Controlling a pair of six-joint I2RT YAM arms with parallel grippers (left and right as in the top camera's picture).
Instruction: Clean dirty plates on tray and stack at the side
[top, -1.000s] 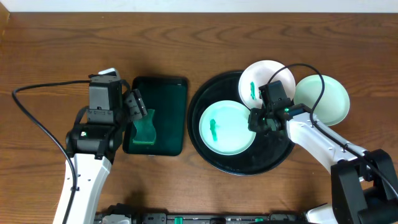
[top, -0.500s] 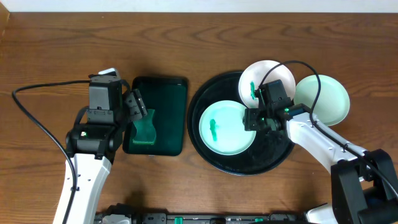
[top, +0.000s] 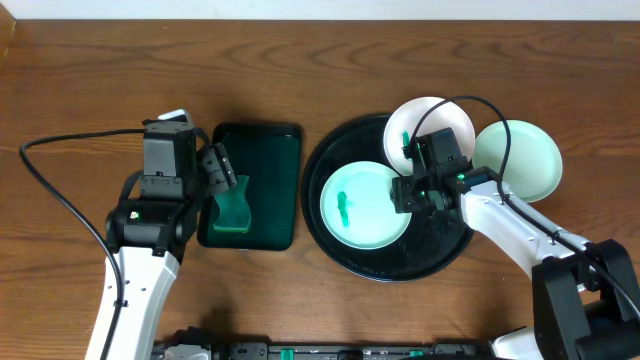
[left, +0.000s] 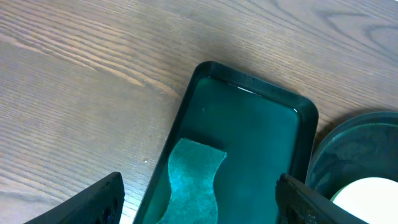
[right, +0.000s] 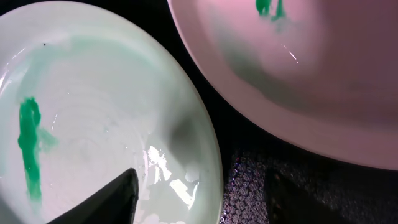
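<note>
Right gripper (top: 408, 192), shut a second ago, now has its jaws apart astride the right rim of the smeared mint plate (top: 360, 210), which lies unmoved on the left half of the black tray (top: 400, 265). Left gripper (top: 225, 180) hangs wide open over the sponge (top: 232, 210); wiping has probably not yet begun.

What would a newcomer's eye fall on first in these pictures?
The large black tray right of centre, holding a mint plate with a green smear, and a white plate at its far rim. The right gripper stands open at the mint plate's edge; a third plate lies beside the tray, on the right.
</note>
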